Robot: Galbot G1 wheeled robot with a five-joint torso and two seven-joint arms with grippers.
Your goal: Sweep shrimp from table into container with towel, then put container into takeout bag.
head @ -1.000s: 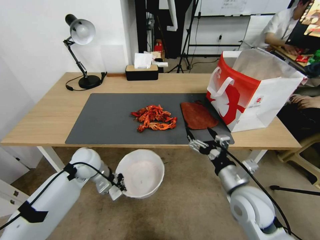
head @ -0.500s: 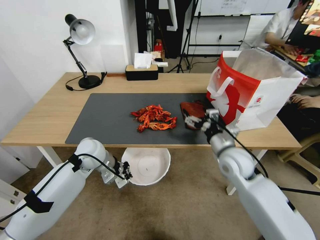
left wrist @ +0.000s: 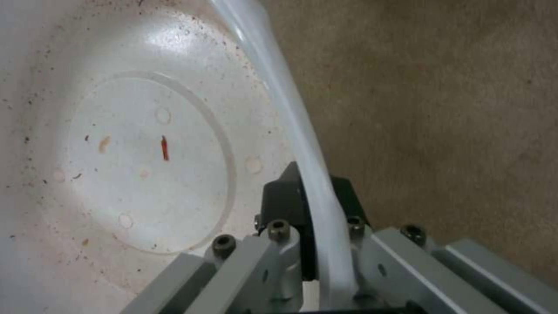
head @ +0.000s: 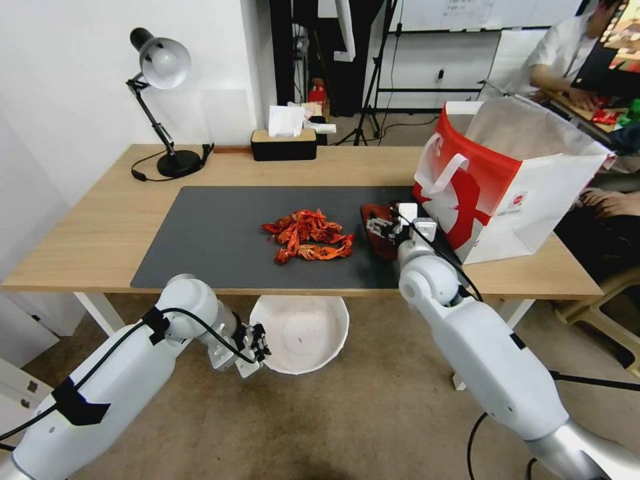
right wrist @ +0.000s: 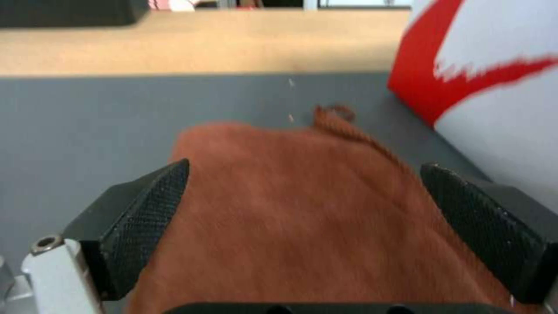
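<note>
- Left gripper (head: 259, 343): held below the desk's front edge, at about 7 o'clock from the shrimp; its fingers (left wrist: 290, 205) are clenched on the rim of the container (head: 300, 330), one inside the wall and one outside.
- Container: round white bowl, held just under the desk edge, mouth upward; a few reddish specks lie on its inner floor (left wrist: 145, 161).
- Desk (head: 100, 227): light wood, carrying a dark grey mat (head: 213, 240).
- Shrimp (head: 307, 237): orange-red pile near the middle of the mat, apart from the towel at its 3 o'clock.
- Towel (head: 383, 233): rust-brown cloth lying flat on the mat, between the shrimp and the takeout bag.
- Right gripper (head: 387, 225): over the towel, fingers (right wrist: 145, 222) released and spread wide, one at each side of the cloth (right wrist: 302, 209).
- Takeout bag (head: 513, 187): red-and-white, standing open at the desk's right end, at 3 o'clock from the towel and just beside it.
</note>
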